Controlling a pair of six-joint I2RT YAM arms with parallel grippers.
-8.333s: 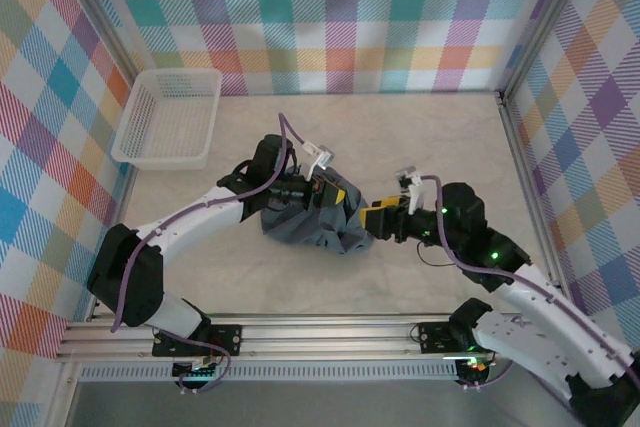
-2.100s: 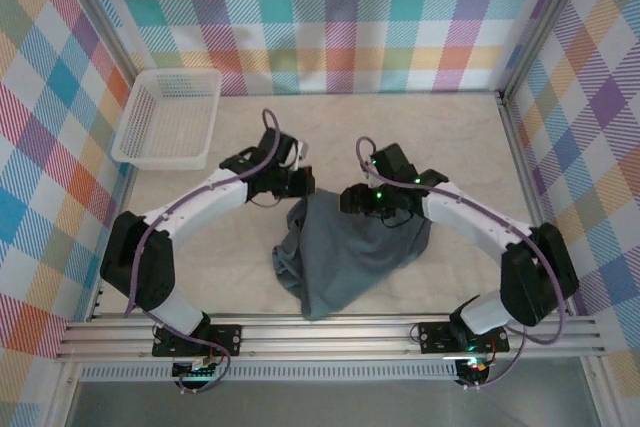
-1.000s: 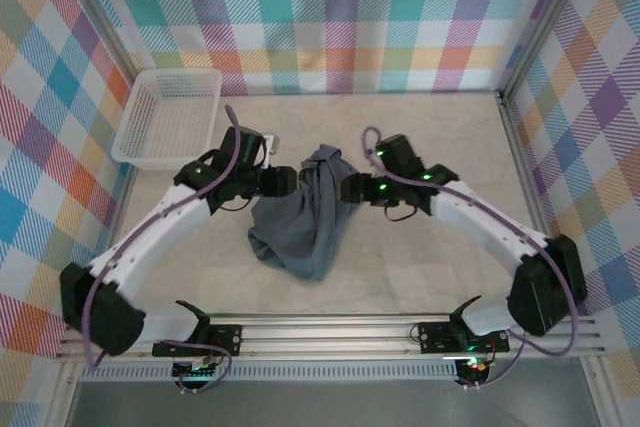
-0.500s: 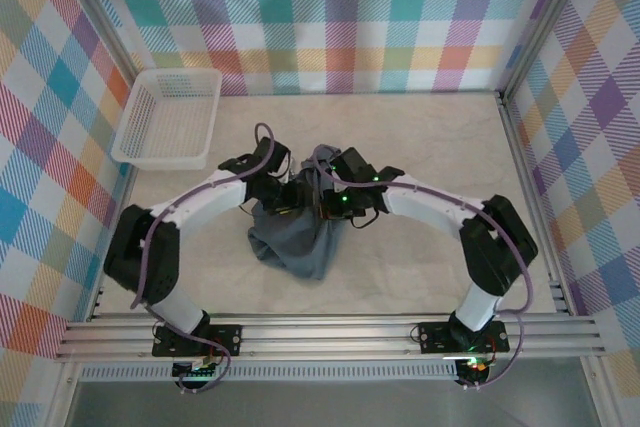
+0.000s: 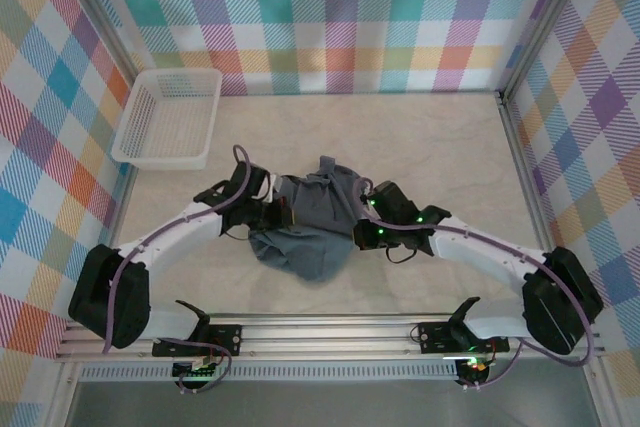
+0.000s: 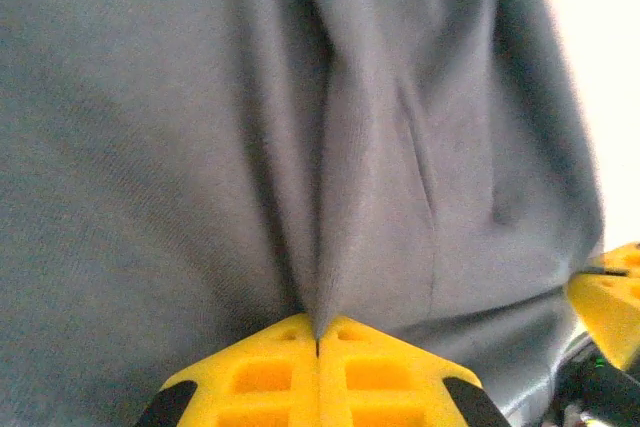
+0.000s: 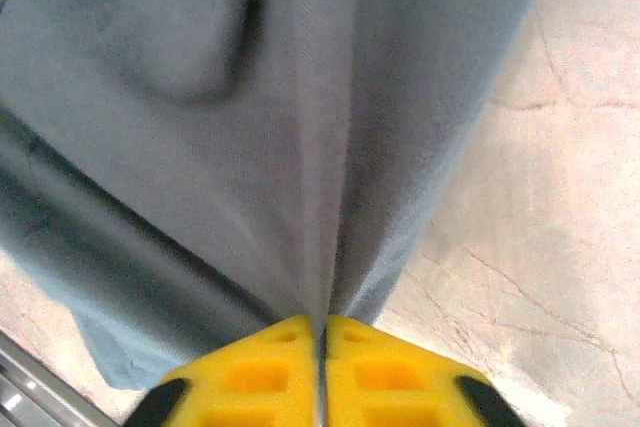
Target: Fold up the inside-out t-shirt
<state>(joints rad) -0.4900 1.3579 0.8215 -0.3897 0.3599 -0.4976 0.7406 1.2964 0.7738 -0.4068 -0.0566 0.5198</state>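
near the middle of the pale marbled surface (image 5: pixel 460 147), the dark slate-grey t-shirt (image 5: pixel 318 227) sits bunched between the two arms, with a rounded lobe of cloth spreading toward the near edge. the left gripper (image 5: pixel 286 213) pinches the cloth at its left side; from the left wrist camera its yellow fingers (image 6: pixel 270 377) are pressed together with a ridge of fabric caught between them. the right gripper (image 5: pixel 358 233) pinches the cloth at its right side, and from the right wrist camera its yellow fingers (image 7: pixel 250 377) meet on a sharp fold above the bare surface. a white lattice basket (image 5: pixel 170 117) sits well apart at the far left corner, beside the checked wall (image 5: pixel 330 17).
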